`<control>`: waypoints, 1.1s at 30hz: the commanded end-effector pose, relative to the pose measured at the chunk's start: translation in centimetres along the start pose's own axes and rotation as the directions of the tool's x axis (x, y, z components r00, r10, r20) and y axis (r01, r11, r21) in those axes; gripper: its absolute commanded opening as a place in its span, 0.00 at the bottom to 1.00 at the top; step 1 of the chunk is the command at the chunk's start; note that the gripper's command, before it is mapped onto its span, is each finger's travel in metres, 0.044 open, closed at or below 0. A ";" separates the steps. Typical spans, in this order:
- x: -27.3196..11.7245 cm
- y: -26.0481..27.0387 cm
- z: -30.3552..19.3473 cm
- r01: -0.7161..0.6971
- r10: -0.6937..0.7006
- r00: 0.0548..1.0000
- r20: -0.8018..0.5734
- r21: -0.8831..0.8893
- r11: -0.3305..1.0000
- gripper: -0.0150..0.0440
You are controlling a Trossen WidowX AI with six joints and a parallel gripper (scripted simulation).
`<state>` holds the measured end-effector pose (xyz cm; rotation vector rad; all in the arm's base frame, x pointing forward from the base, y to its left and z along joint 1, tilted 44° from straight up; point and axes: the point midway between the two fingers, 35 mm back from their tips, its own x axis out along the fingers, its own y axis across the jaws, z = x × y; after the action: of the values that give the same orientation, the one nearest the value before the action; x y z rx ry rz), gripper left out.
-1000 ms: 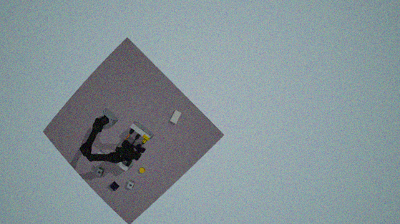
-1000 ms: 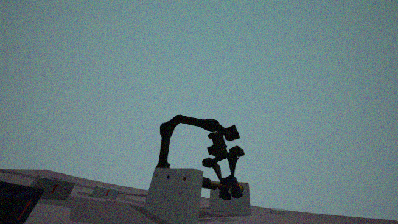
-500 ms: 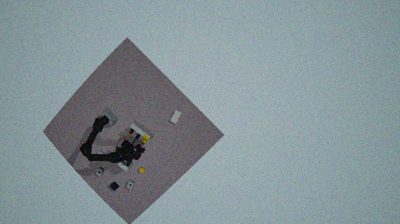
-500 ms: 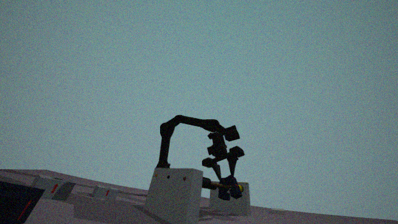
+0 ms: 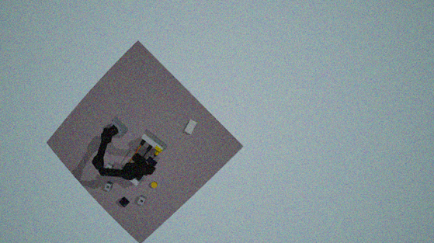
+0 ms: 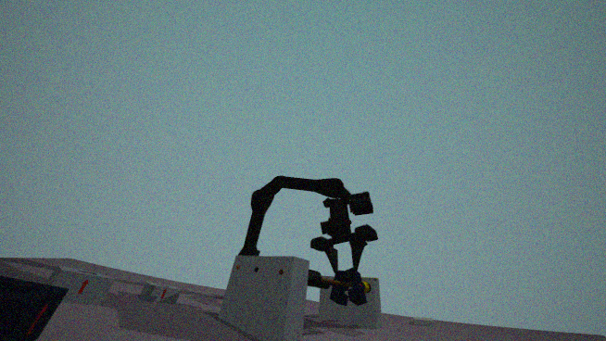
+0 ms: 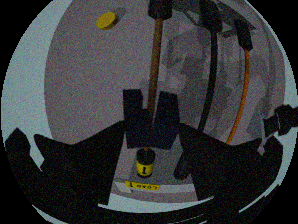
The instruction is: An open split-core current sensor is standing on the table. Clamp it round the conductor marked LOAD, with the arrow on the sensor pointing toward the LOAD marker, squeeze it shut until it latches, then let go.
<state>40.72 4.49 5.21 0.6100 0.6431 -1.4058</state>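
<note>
Nearby, black cable (image 5: pixel 148 149) (image 7: pixel 214 65) between LOAD conductor (image 6: pixel 330 281) (image 7: pixel 156 55), orange cable (image 5: pixel 138 150) (image 7: pixel 245 80).

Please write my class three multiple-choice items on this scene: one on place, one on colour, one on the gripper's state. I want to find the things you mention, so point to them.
1. Where is the dark blue sensor?
A) On the yellow disc
B) At the conductor nearest the LOAD label
C) At the black cable

2. What colour is the LOAD label?
A) Yellow
B) Green
C) White

3. The gripper is:
A) open and empty
B) shut on nothing
C) shut on the sensor

Key:
1 B: the sensor (image 6: pixel 348 276) (image 7: pixel 152 136) straddles the conductor (image 7: pixel 155 60) in line with the label.
2 A: the LOAD label (image 7: pixel 143 186) shows dark letters on yellow.
3 C: the fingers of the gripper (image 6: pixel 347 270) (image 7: pixel 152 125) meet the sensor's sides.
</note>
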 end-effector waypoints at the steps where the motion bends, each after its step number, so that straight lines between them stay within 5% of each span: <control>1: 0.0 0.6 -0.2 0.030 -0.030 1.000 -0.009 0.013 0.999 0.25; 9: 0.2 0.8 -0.2 0.107 -0.107 0.994 -0.008 0.013 0.994 0.25; 26: 0.1 0.5 0.1 0.081 -0.081 0.997 0.000 0.003 0.997 1.00; 33: 0.1 0.5 0.1 0.081 -0.081 0.997 0.000 0.003 0.997 1.00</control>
<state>41.22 4.41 5.22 0.5936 0.6709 -1.4835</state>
